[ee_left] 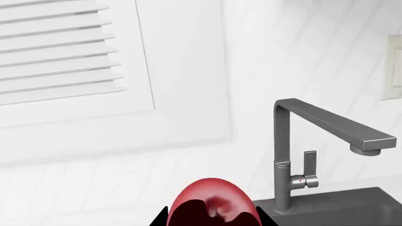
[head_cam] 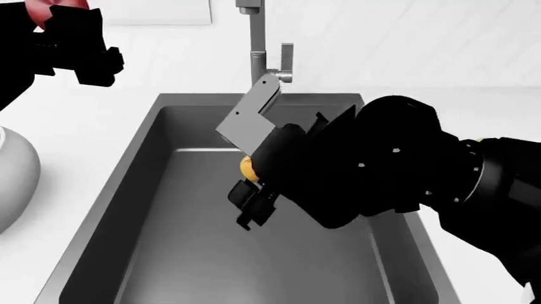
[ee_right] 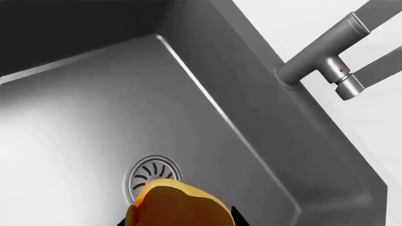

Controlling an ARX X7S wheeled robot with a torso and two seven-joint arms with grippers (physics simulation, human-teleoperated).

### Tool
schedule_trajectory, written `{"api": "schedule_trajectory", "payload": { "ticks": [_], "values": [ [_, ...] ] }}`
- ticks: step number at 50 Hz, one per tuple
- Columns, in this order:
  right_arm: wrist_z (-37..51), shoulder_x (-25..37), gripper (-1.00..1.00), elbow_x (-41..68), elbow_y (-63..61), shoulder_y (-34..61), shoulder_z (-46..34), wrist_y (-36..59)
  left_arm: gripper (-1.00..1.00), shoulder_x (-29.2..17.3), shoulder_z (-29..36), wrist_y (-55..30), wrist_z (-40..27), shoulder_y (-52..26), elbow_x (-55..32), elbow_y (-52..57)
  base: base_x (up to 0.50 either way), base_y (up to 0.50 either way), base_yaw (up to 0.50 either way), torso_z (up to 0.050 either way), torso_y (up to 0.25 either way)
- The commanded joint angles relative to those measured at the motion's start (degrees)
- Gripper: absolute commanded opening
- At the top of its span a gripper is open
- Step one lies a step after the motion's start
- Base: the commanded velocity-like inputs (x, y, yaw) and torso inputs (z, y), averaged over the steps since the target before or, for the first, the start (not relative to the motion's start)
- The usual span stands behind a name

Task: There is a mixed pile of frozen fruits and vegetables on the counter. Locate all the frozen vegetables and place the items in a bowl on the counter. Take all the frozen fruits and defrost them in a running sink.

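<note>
My left gripper (ee_left: 213,222) is shut on the glossy red cherry (ee_left: 212,200), held high over the white counter (head_cam: 80,120) left of the sink; the head view shows that cherry (head_cam: 38,14) at its top left corner. My right gripper (ee_right: 179,220) is shut on the orange apricot-like ball (ee_right: 178,206), low inside the dark grey sink (ee_right: 75,122), just above the round metal drain (ee_right: 150,172). In the head view the orange ball (head_cam: 245,167) peeks out beside the right arm. The white bowl (head_cam: 12,178) stands at the left edge. The vegetables are out of view.
The tall grey square faucet (head_cam: 252,44) rises behind the basin, its spout (head_cam: 247,114) reaching over the sink near my right arm; I see no water. A louvred white shutter (ee_left: 60,52) and wall lie behind the counter. A wall plate (ee_left: 394,68) sits right of the faucet (ee_left: 295,146).
</note>
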Motion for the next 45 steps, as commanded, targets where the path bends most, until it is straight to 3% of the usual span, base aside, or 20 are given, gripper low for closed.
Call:
{"api": "schedule_trajectory", "payload": {
  "ticks": [1,45],
  "values": [
    [-1.96,-1.75,-1.0,-0.25,3.68,-1.07,-0.92,0.64,-1.0,0.16,0.36,0.38,-0.03,-0.18,0.13,-0.3,0.0,0.0,0.0,0.0,0.0],
    [-12.56,-7.97,-1.0,-6.09,10.15,-7.44,-7.43,-1.55,-1.0,-0.57,0.81,1.21,0.28,0.84,0.56,0.36,0.0,0.0,0.0,0.0,0.0]
  ]
}}
